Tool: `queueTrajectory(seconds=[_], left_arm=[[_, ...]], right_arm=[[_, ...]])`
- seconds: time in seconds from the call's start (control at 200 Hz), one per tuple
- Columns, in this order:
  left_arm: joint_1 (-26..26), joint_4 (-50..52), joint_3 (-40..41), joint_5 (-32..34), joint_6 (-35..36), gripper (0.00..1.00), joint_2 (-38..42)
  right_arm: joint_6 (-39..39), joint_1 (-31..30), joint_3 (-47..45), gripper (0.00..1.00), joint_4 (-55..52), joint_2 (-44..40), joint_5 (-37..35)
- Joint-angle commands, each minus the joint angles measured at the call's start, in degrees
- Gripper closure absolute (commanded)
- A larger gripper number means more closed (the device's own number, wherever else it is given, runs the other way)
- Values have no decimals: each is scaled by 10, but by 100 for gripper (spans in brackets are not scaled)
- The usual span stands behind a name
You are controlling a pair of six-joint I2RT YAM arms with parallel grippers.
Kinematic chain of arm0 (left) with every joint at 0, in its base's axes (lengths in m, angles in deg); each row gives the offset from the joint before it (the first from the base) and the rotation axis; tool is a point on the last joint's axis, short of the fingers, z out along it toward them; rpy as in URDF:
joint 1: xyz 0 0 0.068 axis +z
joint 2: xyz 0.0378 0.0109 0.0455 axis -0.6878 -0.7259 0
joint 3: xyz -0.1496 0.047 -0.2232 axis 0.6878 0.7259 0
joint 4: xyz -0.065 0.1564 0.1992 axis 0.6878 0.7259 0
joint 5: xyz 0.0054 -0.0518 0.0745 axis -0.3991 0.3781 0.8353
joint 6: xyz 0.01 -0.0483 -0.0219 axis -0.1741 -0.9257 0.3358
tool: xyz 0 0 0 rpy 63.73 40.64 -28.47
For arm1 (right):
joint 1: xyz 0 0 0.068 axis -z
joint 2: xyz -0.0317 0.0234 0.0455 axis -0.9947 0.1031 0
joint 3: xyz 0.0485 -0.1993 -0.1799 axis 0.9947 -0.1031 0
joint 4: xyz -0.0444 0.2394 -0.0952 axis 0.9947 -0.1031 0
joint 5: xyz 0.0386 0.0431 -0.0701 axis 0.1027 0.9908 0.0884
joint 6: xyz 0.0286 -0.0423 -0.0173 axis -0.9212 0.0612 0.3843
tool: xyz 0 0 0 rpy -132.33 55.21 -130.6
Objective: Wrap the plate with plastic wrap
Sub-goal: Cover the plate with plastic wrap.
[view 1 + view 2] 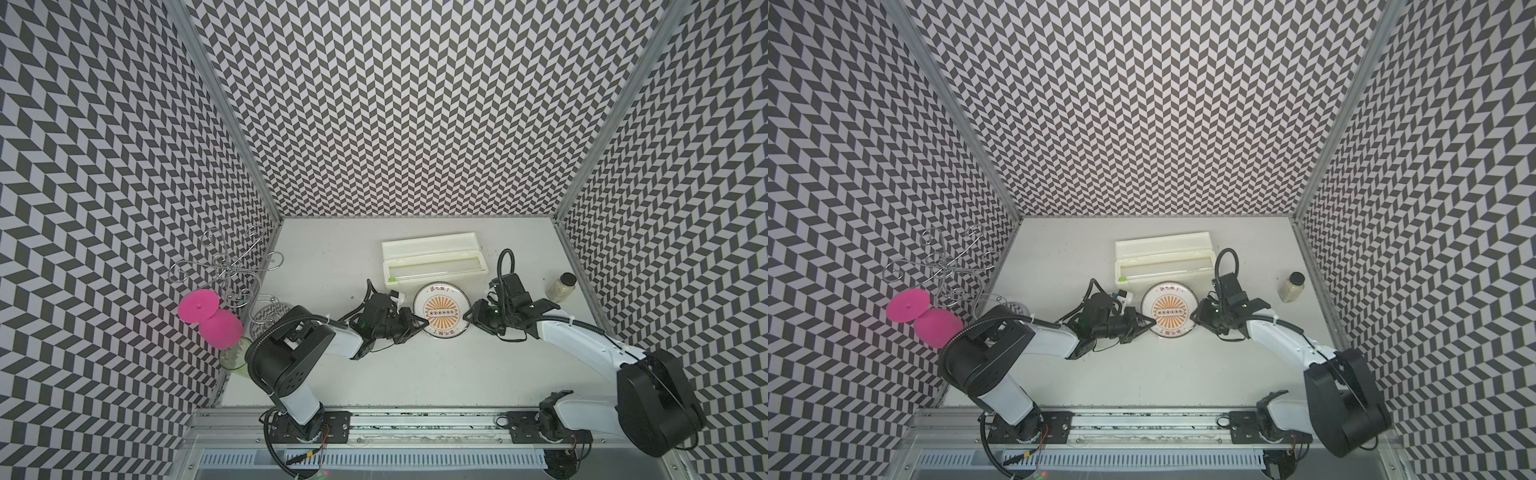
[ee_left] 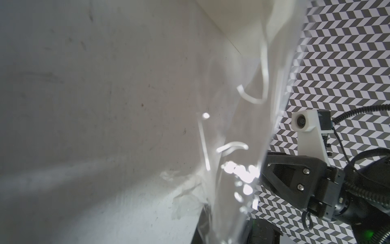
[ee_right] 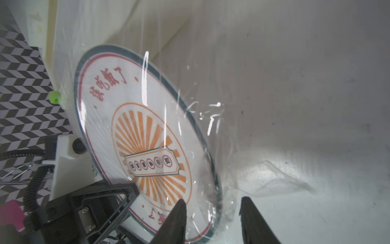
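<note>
Seen from above, a white tabletop [image 1: 415, 374] sits inside walls of black-and-white chevron pattern, with two robot arms reaching in from the near edge.

The plate [image 1: 442, 311], round and white with a dark rim and an orange sunburst centre, is held up by the left gripper over the middle of the table, between the two grippers. Just behind it is a long cream-white box [image 1: 434, 266] with a small green tab [image 1: 392, 281] at one end.

The plastic wrap [image 3: 263, 173] is draped over the plate's face. It spills past the rim onto the table in glossy wrinkles, and the right wrist view shows it best.

The left gripper [image 1: 422, 322] is closed, and its pointed tip rests at the plate's rim on the film. It pinches the rim through the film. In the left wrist view the film [image 2: 242, 126] fills the middle of the picture, very close to the lens.

The right gripper [image 3: 213, 199] is at the opposite rim with its two fingers apart. One finger is over the plate's face and the other is just outside the rim, and they are not pinching.

A clear jar [image 1: 561, 286] of pale grains with a dark lid stands near the right wall. By the left wall are a curly wire stand [image 1: 228, 266], two bright pink shapes [image 1: 198, 306] and a patterned glass disc [image 1: 268, 313].
</note>
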Motion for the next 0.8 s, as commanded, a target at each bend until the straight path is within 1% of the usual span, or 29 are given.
queueTrajectory(seconds=[0.0,0.07,0.2,0.24,0.31,0.361,0.466,0.551,0.606,0.611,0.631,0.636,0.651,0.656,0.661,0.701,0.771,0.796], left_arm=[[-13,-24,-19,-28,11,100,-1],[-15,-30,-17,-30,11,100,-2],[-15,-37,-15,-34,12,100,-1],[-15,-39,-15,-35,13,100,-2],[-15,-43,-16,-39,12,100,-4],[-15,-46,-16,-41,10,100,-6],[-16,-45,-16,-43,10,100,-6],[-17,-42,-16,-43,11,100,-7],[-18,-41,-15,-42,12,100,-6],[-18,-41,-16,-42,12,100,-5],[-18,-41,-15,-42,12,100,-5],[-18,-41,-15,-42,12,100,-5],[-18,-42,-14,-42,12,100,-5],[-18,-41,-14,-42,12,100,-5],[-18,-41,-14,-42,12,100,-5],[-18,-40,-14,-42,13,100,-4],[-18,-41,-12,-40,13,100,-3],[-18,-42,-11,-40,13,100,-3]], right_arm=[[-23,-3,-7,60,144,25,67],[-39,3,-35,56,214,31,106],[-90,23,-123,49,391,22,188],[-101,28,-141,47,431,22,205],[-107,33,-157,43,476,28,227],[-109,34,-166,40,496,31,231],[-113,41,-172,40,524,42,236],[-116,43,-169,47,546,42,244],[-110,43,-163,56,533,37,240],[-108,43,-162,58,528,36,239],[-104,43,-161,61,520,34,236],[-101,44,-160,64,514,32,234],[-99,45,-160,66,510,31,232],[-96,45,-160,69,506,30,230],[-96,45,-160,69,506,30,230],[-90,50,-162,79,495,25,225],[-88,62,-175,92,498,23,230],[-87,66,-177,95,497,25,233]])
